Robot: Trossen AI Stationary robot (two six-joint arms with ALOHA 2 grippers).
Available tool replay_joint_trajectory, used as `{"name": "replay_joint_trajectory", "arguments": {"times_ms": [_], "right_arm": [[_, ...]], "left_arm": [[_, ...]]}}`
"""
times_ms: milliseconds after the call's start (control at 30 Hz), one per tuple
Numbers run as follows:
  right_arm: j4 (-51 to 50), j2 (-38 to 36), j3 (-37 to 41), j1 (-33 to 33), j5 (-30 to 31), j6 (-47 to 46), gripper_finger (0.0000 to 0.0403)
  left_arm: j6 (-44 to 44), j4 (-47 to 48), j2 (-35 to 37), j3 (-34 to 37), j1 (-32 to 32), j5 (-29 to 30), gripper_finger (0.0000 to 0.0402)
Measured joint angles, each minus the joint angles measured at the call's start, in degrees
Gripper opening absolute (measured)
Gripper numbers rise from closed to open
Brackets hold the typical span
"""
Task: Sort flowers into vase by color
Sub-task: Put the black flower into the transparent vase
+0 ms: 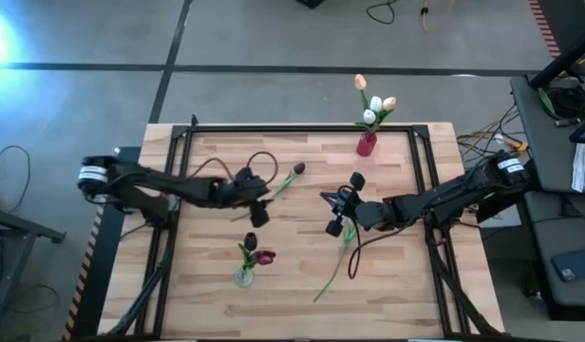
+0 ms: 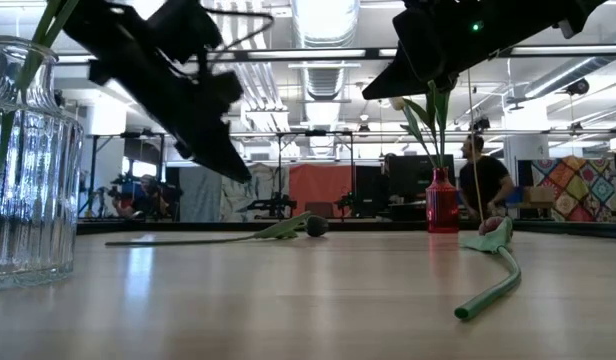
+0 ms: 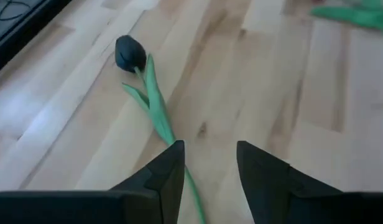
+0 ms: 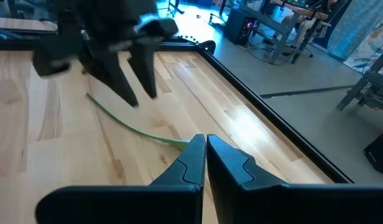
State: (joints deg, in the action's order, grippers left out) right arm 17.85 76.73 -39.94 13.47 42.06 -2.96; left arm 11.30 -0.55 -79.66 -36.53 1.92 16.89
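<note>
Pale wooden planks make up the tabletop (image 1: 302, 275), framed by a black rail. A dark-headed tulip (image 1: 284, 181) lies flat near the middle of the tabletop, its head toward the far edge and its thin green stem running back toward the left gripper (image 1: 255, 209), which hangs well above the stem's middle with its fingers spread apart and nothing between them; in the left wrist view the stem (image 3: 159, 118) passes beside one dark finger (image 3: 170, 171) without being clamped. A clear ribbed glass vase (image 1: 245, 275) stands nearer the front edge, left of centre, holding a maroon tulip (image 1: 263, 256) that leans out over its rim. A small red vase (image 1: 367, 143) stands at the far edge, right of centre, with white and peach tulips (image 1: 372, 103) upright in it. Another tulip (image 1: 335, 258) lies on the boards right of centre, its long stem curving toward the front edge. The right gripper (image 1: 335, 211) hovers over the upper end of that stem, its fingers pressed together and empty. In the low view a person (image 2: 481, 175) is visible in the room beyond the far edge.
</note>
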Motion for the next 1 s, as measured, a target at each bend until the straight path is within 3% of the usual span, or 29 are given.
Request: {"name": "replay_joint_trajectory", "arguments": {"times_ms": [333,567,700,867,1000], "right_arm": [[0.00,0.00,0.00,0.00,0.00,-0.02,0.0009],[0.00,0.00,0.00,0.00,0.00,0.00,0.0009],[0.00,0.00,0.00,0.00,0.00,0.00,0.0009],[-0.02,0.00,0.00,0.00,-0.01,-0.02,0.0009],[-0.04,0.00,0.00,0.00,-0.02,-0.02,0.0009]], "left_arm": [[-3.97,-0.73,-14.55,-6.72,7.13,-4.95,0.0140],[-5.30,-0.83,-19.61,-9.81,9.71,-5.95,0.0155],[-5.52,-0.88,-21.87,-11.17,10.62,-9.50,0.0151],[-6.13,-1.11,-23.73,-11.78,12.01,-10.60,0.0121],[-6.81,-0.97,-23.93,-11.78,13.17,-10.87,0.0063]]}}
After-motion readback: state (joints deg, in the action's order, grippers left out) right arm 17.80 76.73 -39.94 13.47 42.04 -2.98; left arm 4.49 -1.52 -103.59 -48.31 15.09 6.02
